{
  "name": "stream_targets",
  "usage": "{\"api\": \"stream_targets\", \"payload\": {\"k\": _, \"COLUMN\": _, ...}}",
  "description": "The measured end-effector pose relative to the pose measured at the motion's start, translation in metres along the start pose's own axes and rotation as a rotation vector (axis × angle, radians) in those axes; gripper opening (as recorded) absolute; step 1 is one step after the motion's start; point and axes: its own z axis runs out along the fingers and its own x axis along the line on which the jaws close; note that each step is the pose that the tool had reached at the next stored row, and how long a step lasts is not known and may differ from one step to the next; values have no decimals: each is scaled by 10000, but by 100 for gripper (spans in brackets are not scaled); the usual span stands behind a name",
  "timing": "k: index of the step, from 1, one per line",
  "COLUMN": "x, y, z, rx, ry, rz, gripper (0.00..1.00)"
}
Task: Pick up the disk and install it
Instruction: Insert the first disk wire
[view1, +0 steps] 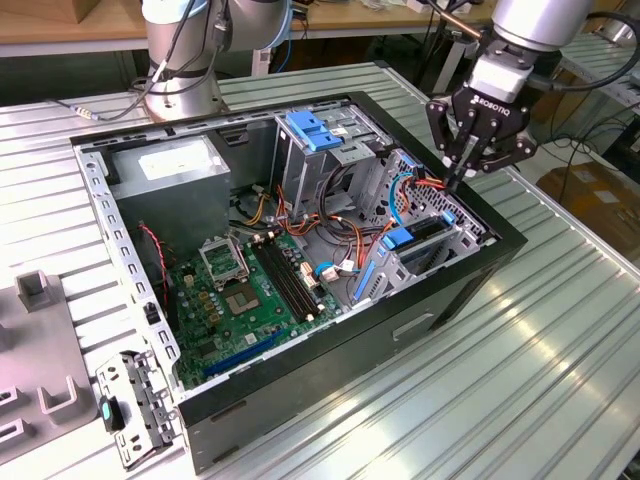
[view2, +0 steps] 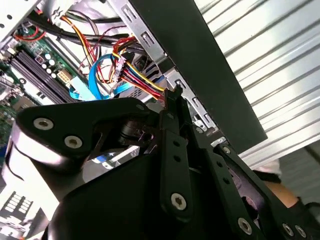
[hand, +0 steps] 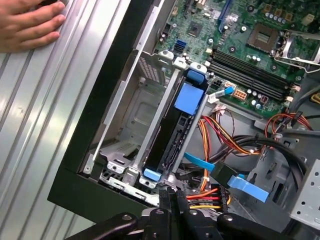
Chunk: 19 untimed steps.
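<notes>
The disk (hand: 171, 131) stands on edge in a slot of the drive cage (hand: 131, 107) at the case's corner, its blue rail ends and a blue tab showing along its dark top edge. In the exterior view the disk (view1: 424, 229) sits in the cage at that view's right. My gripper (view1: 459, 178) hangs just above the case wall beside the cage, fingers closed on coloured power wires. In both wrist views the shut fingertips (hand: 172, 199) (view2: 175, 102) grip the end of the bundle of coloured power wires (view2: 135, 75) next to the disk's end, apart from the disk.
A person's hand (hand: 30, 22) rests on the ribbed table beside the case. The open black case (view1: 470, 270) holds a green motherboard (view1: 245, 290), a grey power-supply box (view1: 175, 165) and a blue latch plate (view1: 315, 130). A loose bracket (view1: 135, 410) lies at the exterior view's lower left.
</notes>
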Motion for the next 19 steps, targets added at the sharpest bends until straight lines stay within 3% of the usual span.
{"api": "stream_targets", "payload": {"k": 4, "x": -4, "y": 6, "z": 6, "rx": -24, "ry": -10, "rz": 412, "gripper": 16}}
{"api": "stream_targets", "payload": {"k": 8, "x": -27, "y": 58, "z": 13, "rx": -38, "ry": -15, "rz": 629, "gripper": 16}}
{"api": "stream_targets", "payload": {"k": 12, "x": -30, "y": 59, "z": 32, "rx": -80, "ry": -26, "rz": 1304, "gripper": 16}}
{"api": "stream_targets", "payload": {"k": 14, "x": -31, "y": 58, "z": 55, "rx": -122, "ry": -41, "rz": 2001, "gripper": 16}}
{"api": "stream_targets", "payload": {"k": 19, "x": -49, "y": 91, "z": 124, "rx": -172, "ry": -56, "rz": 2752, "gripper": 16}}
